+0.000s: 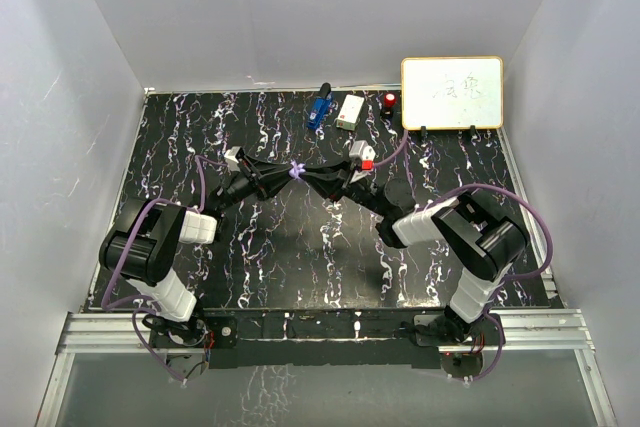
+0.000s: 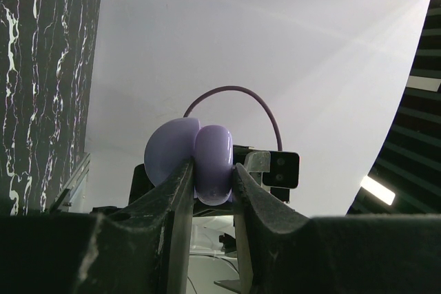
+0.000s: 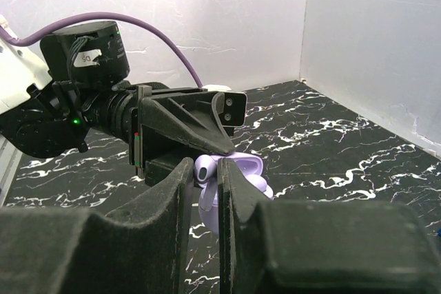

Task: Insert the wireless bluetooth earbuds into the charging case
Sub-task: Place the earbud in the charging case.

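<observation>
Looking down, we see our two arms meeting nose to nose above the middle of the black marbled tabletop (image 1: 300,267). Our left jaws are clamped narrow on the lavender charging case (image 2: 215,160), holding it off the surface. Our right jaws are pinched almost together on a small lavender earbud (image 3: 205,168), which sits right against the case. A blue gadget (image 1: 319,109), a white box (image 1: 350,111) and a whiteboard (image 1: 452,93) stand along the far edge.
</observation>
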{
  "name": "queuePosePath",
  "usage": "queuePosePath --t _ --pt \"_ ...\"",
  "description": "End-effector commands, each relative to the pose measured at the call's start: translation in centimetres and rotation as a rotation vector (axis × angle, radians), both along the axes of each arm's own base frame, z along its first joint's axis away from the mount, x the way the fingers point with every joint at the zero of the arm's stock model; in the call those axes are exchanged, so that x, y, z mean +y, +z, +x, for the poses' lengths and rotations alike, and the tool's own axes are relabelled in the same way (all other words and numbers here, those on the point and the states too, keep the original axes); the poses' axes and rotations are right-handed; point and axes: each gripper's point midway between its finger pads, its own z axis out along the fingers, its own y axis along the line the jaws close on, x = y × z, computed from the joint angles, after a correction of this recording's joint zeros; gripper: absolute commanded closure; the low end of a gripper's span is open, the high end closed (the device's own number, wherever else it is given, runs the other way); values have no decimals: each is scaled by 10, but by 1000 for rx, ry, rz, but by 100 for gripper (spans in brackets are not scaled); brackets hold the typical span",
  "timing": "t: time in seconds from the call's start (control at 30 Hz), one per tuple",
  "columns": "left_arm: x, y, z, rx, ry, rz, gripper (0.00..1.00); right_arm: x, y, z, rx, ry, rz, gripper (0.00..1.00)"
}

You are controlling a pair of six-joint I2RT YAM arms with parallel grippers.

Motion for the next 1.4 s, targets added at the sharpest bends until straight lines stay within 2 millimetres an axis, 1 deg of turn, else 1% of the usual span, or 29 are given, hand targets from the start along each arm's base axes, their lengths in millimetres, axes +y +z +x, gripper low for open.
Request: queuePosePath --t 0.0,0.2,0.23,0.27,0.47,0.6,1.03,1.37 --pt "1 33 -9 -129 -3 -48 100 -11 72 -12 -248 -14 177 100" --pt "1 31 -10 -125 -5 -50 100 -11 77 -11 -261 -16 186 100" --pt "0 32 -11 -127 -7 -53 100 -8 67 -7 -243 -17 171 100" --pt "0 33 -11 -129 -8 -54 100 -8 65 -6 -240 -18 168 100" --pt "1 37 -13 -132 -10 -60 100 -7 62 -5 -244 -21 167 100" --pt "0 39 -15 -135 -15 -61 100 -7 62 -5 -246 -23 172 100" --pt "1 33 -20 -127 -17 -57 100 -10 69 -3 -262 -41 189 100" --pt "2 37 -20 -133 -16 -68 100 -11 66 -3 -258 -41 183 100"
